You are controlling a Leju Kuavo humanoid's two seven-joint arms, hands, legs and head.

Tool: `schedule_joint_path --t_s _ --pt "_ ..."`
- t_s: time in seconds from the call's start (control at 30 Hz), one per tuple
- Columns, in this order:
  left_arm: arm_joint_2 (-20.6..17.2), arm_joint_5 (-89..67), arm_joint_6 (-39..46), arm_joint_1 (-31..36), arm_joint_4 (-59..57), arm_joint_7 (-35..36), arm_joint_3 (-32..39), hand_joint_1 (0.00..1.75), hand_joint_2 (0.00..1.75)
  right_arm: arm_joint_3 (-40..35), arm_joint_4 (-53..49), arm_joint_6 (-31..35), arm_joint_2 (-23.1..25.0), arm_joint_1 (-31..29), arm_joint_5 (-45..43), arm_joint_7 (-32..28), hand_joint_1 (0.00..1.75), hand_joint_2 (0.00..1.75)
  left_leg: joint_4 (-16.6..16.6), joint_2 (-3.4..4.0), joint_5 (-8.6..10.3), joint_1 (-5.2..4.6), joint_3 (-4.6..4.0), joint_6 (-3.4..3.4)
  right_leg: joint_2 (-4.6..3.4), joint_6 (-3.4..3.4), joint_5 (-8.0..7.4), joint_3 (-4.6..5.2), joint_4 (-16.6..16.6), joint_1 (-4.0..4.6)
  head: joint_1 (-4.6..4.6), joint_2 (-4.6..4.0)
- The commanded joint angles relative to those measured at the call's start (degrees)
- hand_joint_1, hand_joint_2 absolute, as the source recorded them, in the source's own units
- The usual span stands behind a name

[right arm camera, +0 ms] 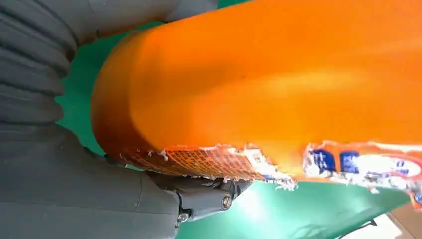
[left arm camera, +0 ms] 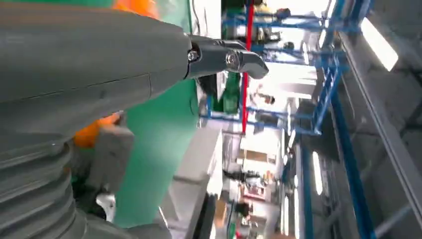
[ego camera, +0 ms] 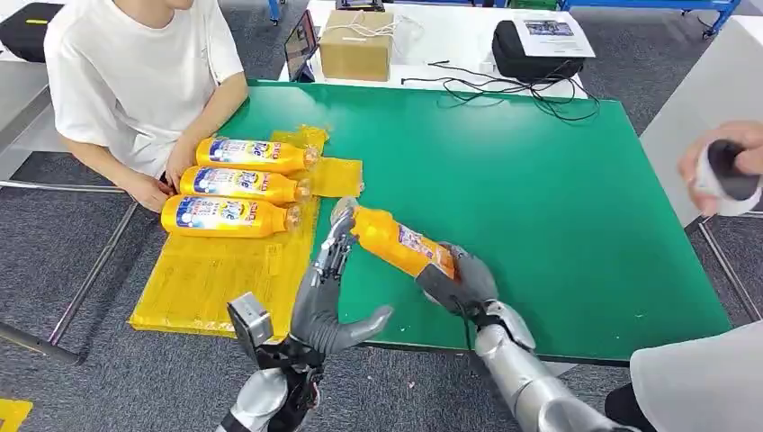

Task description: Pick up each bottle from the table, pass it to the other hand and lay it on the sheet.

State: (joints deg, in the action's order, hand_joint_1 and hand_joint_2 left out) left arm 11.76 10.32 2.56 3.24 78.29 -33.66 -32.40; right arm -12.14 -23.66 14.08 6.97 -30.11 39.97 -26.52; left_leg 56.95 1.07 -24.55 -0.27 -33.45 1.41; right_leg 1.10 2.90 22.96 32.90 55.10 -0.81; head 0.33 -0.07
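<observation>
bottle held in my right hand, left hand open beside its neck

from the head camera i see my right hand (ego camera: 461, 281) gripping the base end of an orange bottle (ego camera: 396, 240) above the green table (ego camera: 540, 189), the bottle angled up and left so its cap end sits against the fingers (ego camera: 335, 241) of my left hand (ego camera: 328, 301), which is spread and holds nothing; i can't tell if the fingers actually touch it. three more bottles (ego camera: 236, 184) lie side by side on the yellow sheet (ego camera: 207, 279), with a seated person's hand (ego camera: 148, 191) at their base ends
</observation>
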Motion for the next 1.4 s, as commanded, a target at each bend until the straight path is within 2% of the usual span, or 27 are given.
schedule_joint_path --t_s 0.03,0.13,0.23,0.3,0.37,0.5,0.6,0.7,0.93,1.13,1.4 --pt "-1.5 2.7 3.5 -6.6 2.7 2.5 9.2 0.0 1.75 7.1 -22.1 -5.5 6.4 14.0 -16.8 -5.5 1.75 1.75 0.0 0.02 -0.07 0.13 0.05 -0.12 -0.13 -0.13 0.04 -0.05 -0.1 0.11 0.02 0.0" --pt "-1.7 5.2 6.7 -7.9 3.4 3.5 9.2 0.0 1.75 3.7 -32.5 -5.8 6.0 18.2 -23.3 -3.5 1.75 1.75 0.0 -0.03 -0.16 0.14 -0.15 -0.2 -0.16 -0.2 0.15 0.15 0.1 0.11 -0.02 0.0" --pt "-2.0 6.1 7.5 -8.4 4.0 3.7 8.8 0.0 1.75 1.1 -36.4 -6.8 5.5 18.9 -25.4 -2.1 1.75 1.75 0.0 -0.23 -0.1 0.06 -0.4 -0.12 -0.02 -0.1 0.14 0.31 0.1 0.04 -0.02 0.0" --pt "-2.6 8.9 5.4 -8.6 3.9 5.6 8.0 0.0 1.75 -1.2 -37.7 -7.5 5.2 18.9 -26.1 -1.6 1.75 1.75 0.1 -0.2 -0.11 0.07 -0.49 -0.13 -0.06 -0.11 0.13 0.39 0.1 0.04 0.0 0.0" --pt "-4.5 17.8 -3.6 -8.8 2.7 13.7 6.1 0.0 1.75 -5.0 -37.5 -9.2 4.6 18.3 -26.8 -0.8 1.75 1.75 0.0 -0.16 -0.13 0.03 -0.49 -0.14 -0.11 -0.13 0.14 0.4 0.1 0.0 0.0 0.0" --pt "-3.9 18.8 -4.6 -9.5 2.6 13.3 6.3 0.0 1.75 -5.7 -37.0 -9.2 4.5 18.2 -27.0 -0.6 1.75 1.75 0.0 -0.19 -0.1 0.0 -0.49 -0.17 -0.09 -0.16 0.13 0.42 0.0 -0.03 0.0 0.0" --pt "-5.0 13.3 -2.3 -8.4 2.9 12.6 3.6 0.0 1.75 -13.4 -37.0 -14.8 3.3 18.0 -24.1 -1.6 1.75 1.75 0.0 -0.26 -0.12 0.02 -0.5 -0.16 -0.04 -0.16 0.15 0.46 0.0 -0.01 0.0 0.0" --pt "-4.5 12.3 -1.6 -6.7 2.2 12.7 3.2 0.0 1.75 -20.7 -36.6 -15.2 2.7 17.7 -19.6 -0.9 1.75 1.75 0.0 -0.23 -0.1 0.03 -0.59 -0.15 -0.03 -0.13 0.13 0.52 0.0 0.0 0.02 0.0" --pt "-4.2 12.1 -1.4 -6.3 2.1 12.7 3.1 0.0 1.75 -21.8 -35.7 -14.8 2.4 17.1 -19.1 -1.0 1.75 1.75 0.0 -0.35 -0.08 0.04 -0.61 -0.13 0.08 -0.12 0.15 0.53 0.0 0.02 0.0 0.0" --pt "-3.2 10.2 1.7 -5.6 3.1 11.0 3.2 0.0 1.75 -27.8 -33.2 -14.1 2.8 17.1 -17.1 -2.6 1.75 1.75 0.0 -0.28 -0.03 -0.01 -0.74 -0.11 0.05 -0.09 0.09 0.64 0.0 -0.04 0.02 0.0" --pt "-3.5 10.8 5.1 -6.4 5.8 9.6 4.5 0.0 1.75 -30.0 -32.0 -12.7 1.8 17.6 -18.3 -2.0 1.75 1.75 0.0 -0.34 -0.19 0.08 -0.42 -0.2 -0.01 -0.19 0.24 0.34 0.0 0.05 0.0 0.0"
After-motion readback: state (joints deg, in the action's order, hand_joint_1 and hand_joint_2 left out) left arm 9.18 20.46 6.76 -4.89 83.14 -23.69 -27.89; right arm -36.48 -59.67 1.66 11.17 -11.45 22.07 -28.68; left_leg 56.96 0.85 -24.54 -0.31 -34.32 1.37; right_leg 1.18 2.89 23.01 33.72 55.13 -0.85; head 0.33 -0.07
